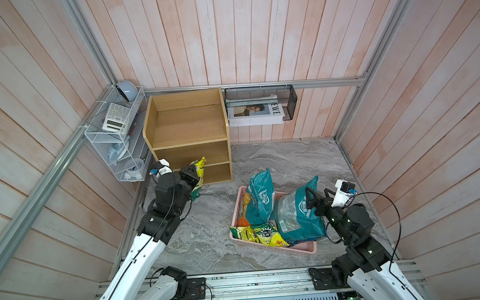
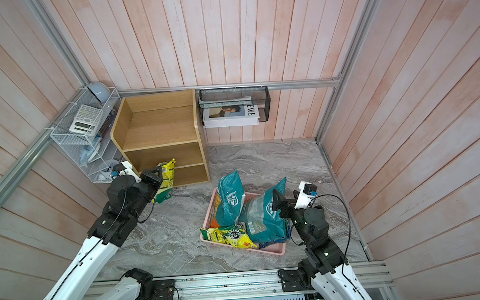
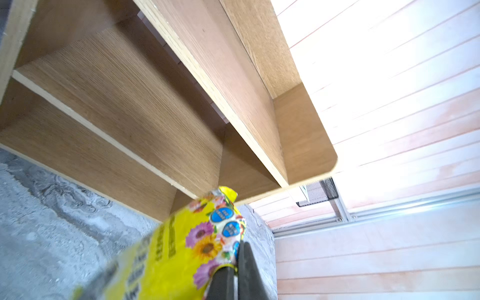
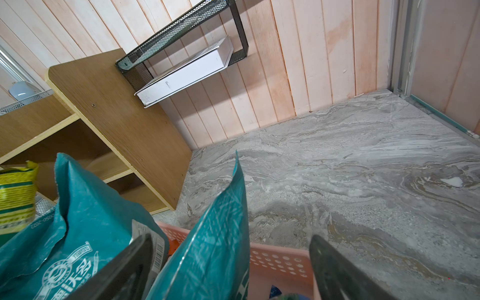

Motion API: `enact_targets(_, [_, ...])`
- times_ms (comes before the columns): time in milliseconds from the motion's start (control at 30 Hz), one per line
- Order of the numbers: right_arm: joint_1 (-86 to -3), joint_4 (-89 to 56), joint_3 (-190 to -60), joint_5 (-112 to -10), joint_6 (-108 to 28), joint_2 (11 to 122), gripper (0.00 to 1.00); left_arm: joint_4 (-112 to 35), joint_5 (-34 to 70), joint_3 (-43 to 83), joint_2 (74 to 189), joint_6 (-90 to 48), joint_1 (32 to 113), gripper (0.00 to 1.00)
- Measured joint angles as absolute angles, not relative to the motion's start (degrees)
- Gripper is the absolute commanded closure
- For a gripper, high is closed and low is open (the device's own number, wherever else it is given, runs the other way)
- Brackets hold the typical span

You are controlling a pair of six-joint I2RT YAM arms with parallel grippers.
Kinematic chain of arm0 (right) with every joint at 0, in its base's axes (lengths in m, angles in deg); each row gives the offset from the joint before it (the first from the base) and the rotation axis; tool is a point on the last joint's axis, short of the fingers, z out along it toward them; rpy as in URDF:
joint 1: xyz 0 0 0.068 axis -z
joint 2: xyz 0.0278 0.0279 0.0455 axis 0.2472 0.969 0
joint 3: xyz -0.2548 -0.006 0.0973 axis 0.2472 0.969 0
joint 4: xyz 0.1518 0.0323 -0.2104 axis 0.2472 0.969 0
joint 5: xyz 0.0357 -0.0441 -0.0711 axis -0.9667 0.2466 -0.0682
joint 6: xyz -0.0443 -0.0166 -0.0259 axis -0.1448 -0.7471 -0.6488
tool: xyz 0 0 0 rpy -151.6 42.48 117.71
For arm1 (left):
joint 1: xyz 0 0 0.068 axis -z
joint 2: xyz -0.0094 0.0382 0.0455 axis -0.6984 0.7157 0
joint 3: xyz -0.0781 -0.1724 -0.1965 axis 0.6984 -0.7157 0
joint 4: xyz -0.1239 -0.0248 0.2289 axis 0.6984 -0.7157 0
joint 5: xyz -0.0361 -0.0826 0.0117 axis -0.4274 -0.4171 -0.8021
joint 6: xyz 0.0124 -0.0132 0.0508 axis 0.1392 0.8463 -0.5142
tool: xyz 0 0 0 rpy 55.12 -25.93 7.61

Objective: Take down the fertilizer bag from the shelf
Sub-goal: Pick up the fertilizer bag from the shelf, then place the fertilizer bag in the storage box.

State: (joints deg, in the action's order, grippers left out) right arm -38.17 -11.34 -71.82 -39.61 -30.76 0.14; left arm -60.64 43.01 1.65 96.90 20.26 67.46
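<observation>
The fertilizer bag (image 1: 200, 167) (image 2: 168, 172) is yellow with flower prints. It hangs upright just in front of the lower middle of the oak shelf (image 1: 188, 125) (image 2: 158, 126), outside its tiers. My left gripper (image 1: 195, 177) (image 2: 158, 179) (image 3: 237, 259) is shut on the bag's (image 3: 179, 249) edge near the top. The shelf's (image 3: 124, 104) tiers show nothing inside. My right gripper (image 1: 317, 193) (image 2: 285, 195) (image 4: 230, 241) stands open over the pink basket, with a teal bag's corner between its spread fingers but not pinched.
A pink basket (image 1: 303, 249) (image 4: 280, 259) right of centre holds two teal bags (image 1: 261, 197) and another yellow bag (image 1: 261, 234). A white wire rack (image 1: 120, 140) stands left of the shelf. A black mesh basket (image 1: 287, 97) with a magazine hangs to the shelf's right.
</observation>
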Motion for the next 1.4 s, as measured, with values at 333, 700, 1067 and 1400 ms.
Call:
enact_targets(333, [-38.17,-5.59,-73.50,-35.90,-30.87,-3.86,0.02,-74.28,47.58,7.40,90.91,17.69,82.86,1.00])
enact_targets(700, [-38.17,-1.94,-74.82,-35.09,-30.61,-4.97,0.02,-74.13,49.39,7.38,96.61,17.03,105.29,1.00])
enact_targets(1067, [-38.17,-1.59,-76.06,-34.19,-30.61,-2.35,0.02,-69.95,65.61,21.57,107.30,8.27,140.76,1.00])
enact_targets(1400, [-38.17,1.01,-77.24,-34.02,-30.61,-3.14,0.02,-60.58,51.86,27.01,126.84,5.82,134.88,1.00])
